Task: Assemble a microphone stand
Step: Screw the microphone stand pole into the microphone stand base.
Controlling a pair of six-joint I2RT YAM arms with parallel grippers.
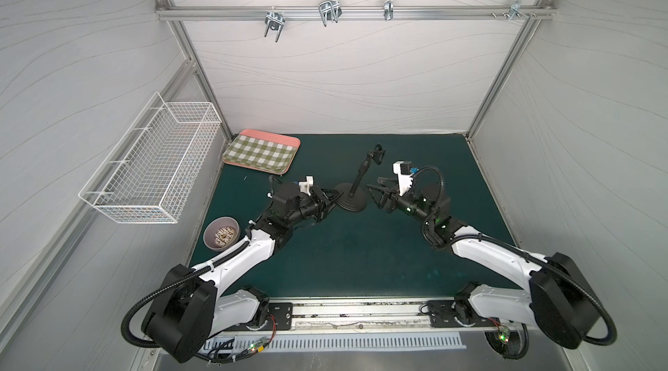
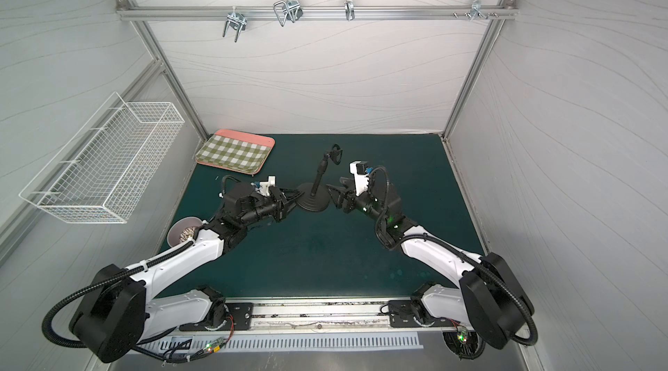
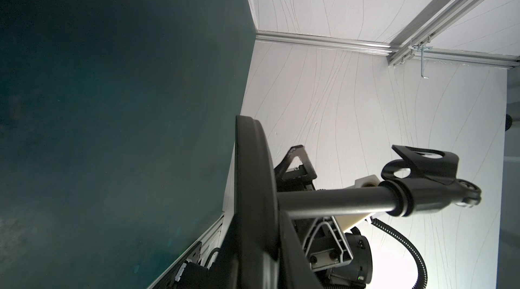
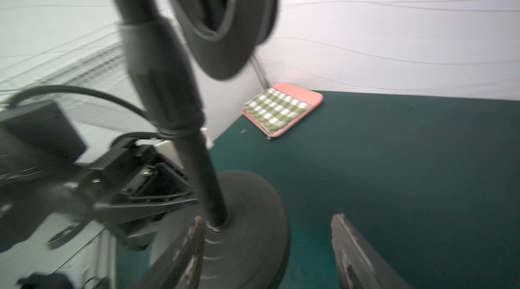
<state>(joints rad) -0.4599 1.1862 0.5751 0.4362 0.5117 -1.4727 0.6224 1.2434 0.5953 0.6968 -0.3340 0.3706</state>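
Rail point(image 1: 361, 311) along the tabletop's point(image 1: 361, 253) near edge carries both arms, which reach in and meet mid-table, a bit toward the far edge. Microphone stand point(image 1: 358, 185) sits between them: rod point(image 1: 359, 179) planted in the centre of the base point(image 1: 352, 205), leaning slightly, clip point(image 1: 378, 154) on top. Left gripper point(image 1: 334, 197) is pressed together on the base's rim, likely pinning the disc flat so it can't skid or tip while the rod seats. Right gripper point(image 1: 373, 196) is spread, holding nothing, just beside the base's opposite rim. In the right wrist view the rod's foot is close by one finger point(image 4: 191, 248), not gripped. Looks assembled or nearly; can't tell if the rod is fully seated. Checkered tray point(image 1: 292, 139) at far left corner and bowl point(image 1: 213, 246) at left edge are well apart, uninvolved.
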